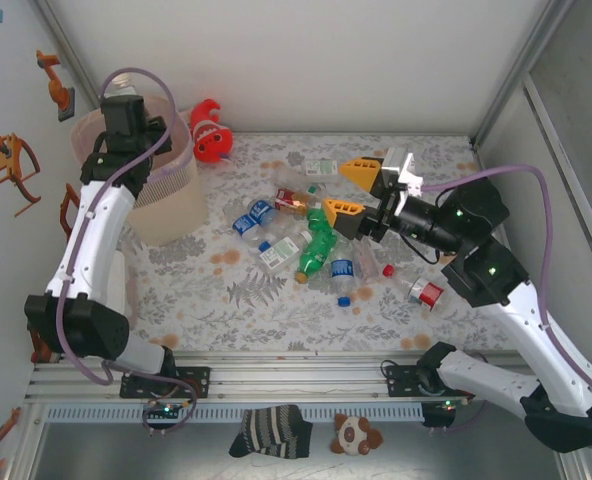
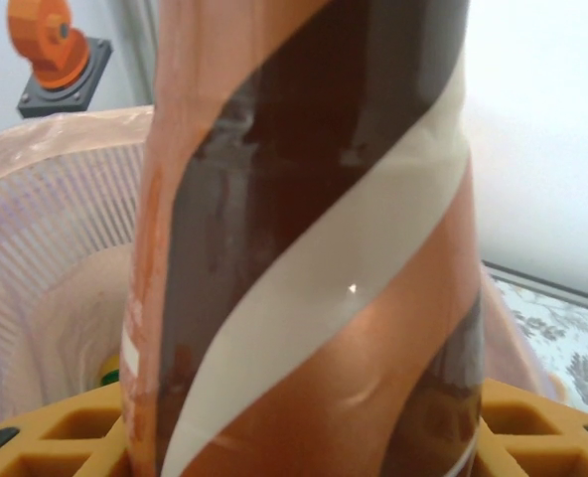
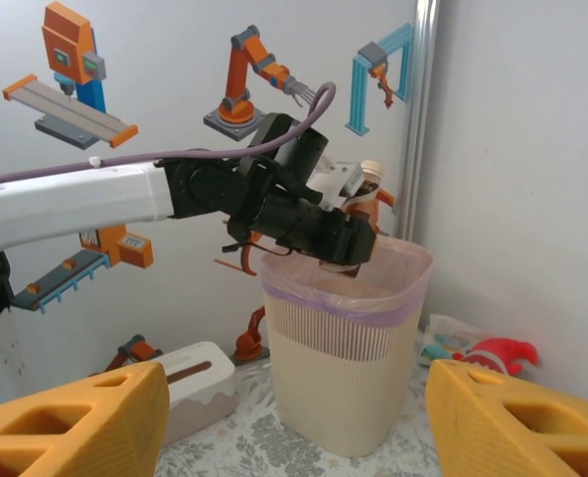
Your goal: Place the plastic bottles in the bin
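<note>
1. Worktop: flower-print sheet that takes up most of the overhead shot. Both arm bases are bolted along its 6 o'clock edge.
2. Bin: cream, with a pale pink see-through liner and a slotted upper band. It stands upright at roughly 10 o'clock on the worktop, close to the left wall. The right wrist view shows a purplish band running round it just under the rim.
3. Plastic bottles: a loose heap lying flat around the middle of the worktop, spreading towards 3 o'clock and well apart from the bin. Most are clear with blue or white labels.
4. Left pincer: up over the bin's rim, clamped on a brown bottle with a cream and copper spiral label, cap up. In the left wrist view the bottle is upright between the yellow fingers, with the bin's slotted wall behind it at 9 o'clock. From the right wrist view I think the bottle sits just above the rim, but I can't tell whether its base dips inside.
5. Right pincer: hovering over the heap's 1 o'clock side, pointing towards 9 o'clock. The yellow jaws are wide apart with nothing between them.
6. Fish plush: red-orange, at the back wall, just beside the bin at its 2 o'clock.
7. Green bottle: lying in the heap, yellow cap end pointing to 7 o'clock.
8. Red-labelled bottle: off on its own at 4 o'clock from the heap, near the right arm.
</note>
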